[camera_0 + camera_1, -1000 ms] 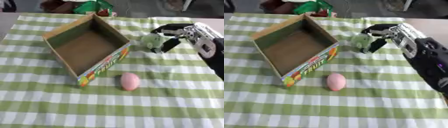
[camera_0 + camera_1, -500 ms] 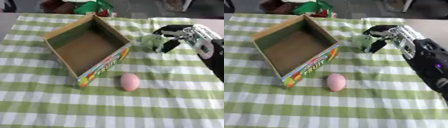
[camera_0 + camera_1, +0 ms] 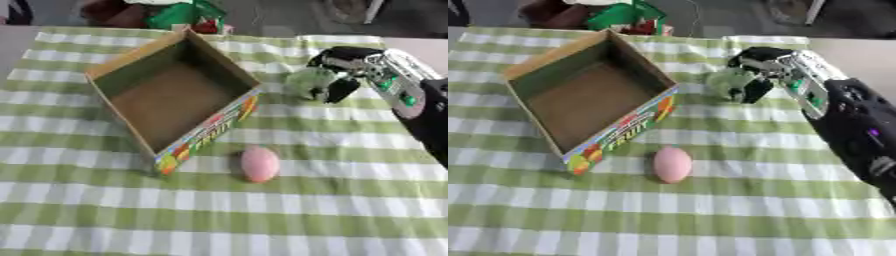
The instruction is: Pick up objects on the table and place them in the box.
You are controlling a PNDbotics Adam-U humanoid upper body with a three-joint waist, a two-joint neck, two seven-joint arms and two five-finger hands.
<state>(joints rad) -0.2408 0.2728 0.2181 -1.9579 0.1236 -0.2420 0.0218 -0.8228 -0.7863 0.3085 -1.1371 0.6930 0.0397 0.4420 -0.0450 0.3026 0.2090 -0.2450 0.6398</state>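
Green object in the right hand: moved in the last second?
No. The green object, held by the right hand, has not visibly moved; the pink egg stays put.

Box [image 3: 166,107] top open; near wall beside pink egg [image 3: 260,163]; bare cloth [image 3: 262,220] in front.

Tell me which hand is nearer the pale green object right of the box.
Right. The right hand is curled round the pale green object, beside the box. The left hand shows in neither view.
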